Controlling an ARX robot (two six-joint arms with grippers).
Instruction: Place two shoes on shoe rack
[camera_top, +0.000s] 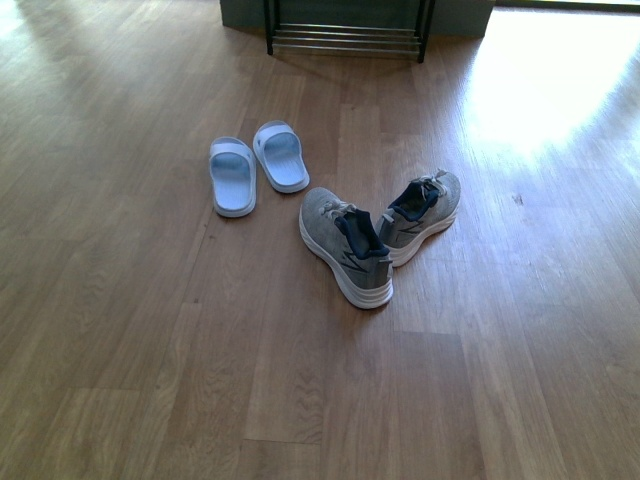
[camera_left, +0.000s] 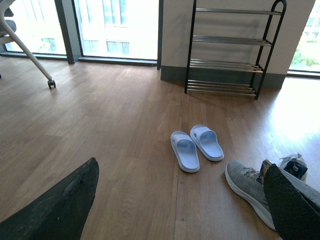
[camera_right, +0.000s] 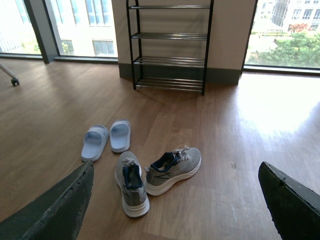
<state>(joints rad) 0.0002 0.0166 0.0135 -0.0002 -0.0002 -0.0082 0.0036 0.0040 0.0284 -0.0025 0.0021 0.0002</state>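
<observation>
Front view: dark zigzag mark (camera_top: 352, 263) on grey sneaker (camera_top: 340, 240)

Left gripper (camera_left: 180, 169): two fingers (camera_left: 57, 207), matte black, rough grainy pad faces, broad at the base, tapering to blunt rounded tips. Right gripper (camera_right: 176, 166): fingers (camera_right: 60, 210) same build, dark grey-black, faintly speckled.

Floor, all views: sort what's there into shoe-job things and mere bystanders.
Job: shoe rack; left grey sneaker; right grey sneaker (probably the shoes meant).
Bystanders: left pale blue slide; right pale blue slide; chair leg with caster.
</observation>
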